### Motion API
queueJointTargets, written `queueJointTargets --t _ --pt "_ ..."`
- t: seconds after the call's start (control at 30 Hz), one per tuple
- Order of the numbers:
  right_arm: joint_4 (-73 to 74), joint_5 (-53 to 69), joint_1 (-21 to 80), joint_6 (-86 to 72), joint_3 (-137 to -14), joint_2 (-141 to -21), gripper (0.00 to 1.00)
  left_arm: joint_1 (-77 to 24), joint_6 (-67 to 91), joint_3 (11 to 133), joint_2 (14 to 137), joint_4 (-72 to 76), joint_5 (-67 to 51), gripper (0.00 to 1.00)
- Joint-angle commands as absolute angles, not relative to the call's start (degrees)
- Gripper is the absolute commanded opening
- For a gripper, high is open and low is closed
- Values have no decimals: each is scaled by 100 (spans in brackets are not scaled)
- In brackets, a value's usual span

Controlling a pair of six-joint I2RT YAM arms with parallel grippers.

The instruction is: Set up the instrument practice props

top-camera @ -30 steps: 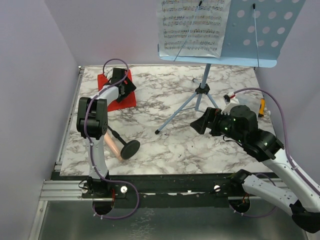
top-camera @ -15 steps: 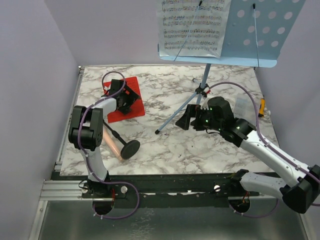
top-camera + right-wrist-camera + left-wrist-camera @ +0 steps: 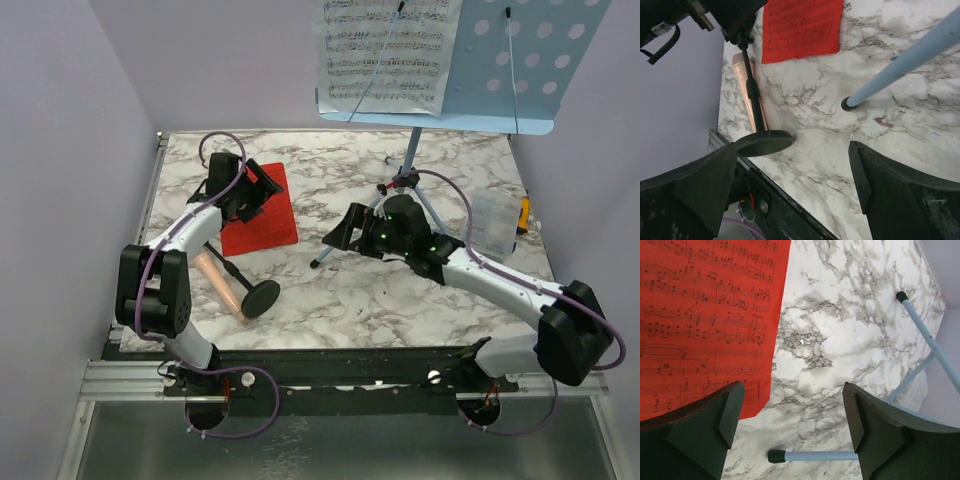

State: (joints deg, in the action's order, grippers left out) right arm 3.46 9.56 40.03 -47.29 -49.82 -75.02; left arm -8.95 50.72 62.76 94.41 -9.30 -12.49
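lying microphone (image 3: pixel 215 282) near red sheet (image 3: pixel 265 215)

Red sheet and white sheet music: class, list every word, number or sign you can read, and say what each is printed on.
Red sheet: staves of music notes only; no legible words or numbers.
White sheet music on the light blue music stand: staves of notes; any lettering is too small to read.
No other readable text in view.
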Motion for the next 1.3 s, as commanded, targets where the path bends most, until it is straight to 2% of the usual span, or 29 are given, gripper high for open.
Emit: queueJointTargets --t 0.0,0.2,0.7,1.03,1.27 --pt "-814 596 4290 -5104 -5262 -8192 100 -637 4851 6249 9283 -1093 -741 88" --pt "-739 -932 5053 -5255 -6427 -9607 100 346 5847 6225 9654 -1364 -1261 90" --pt "2606 -2601 5176 -4780 -10558 -12661 100 487 6638 5944 10201 -1705 -1420 93" --pt "2825 -2685 5159 -4753 -11178 -13543 100 466 6627 5931 10344 -1801 -1533 93" --pt "2211 -2034 5002 -4911 -10590 -13441 100 404 6567 5950 10315 -1828 -1550 93"
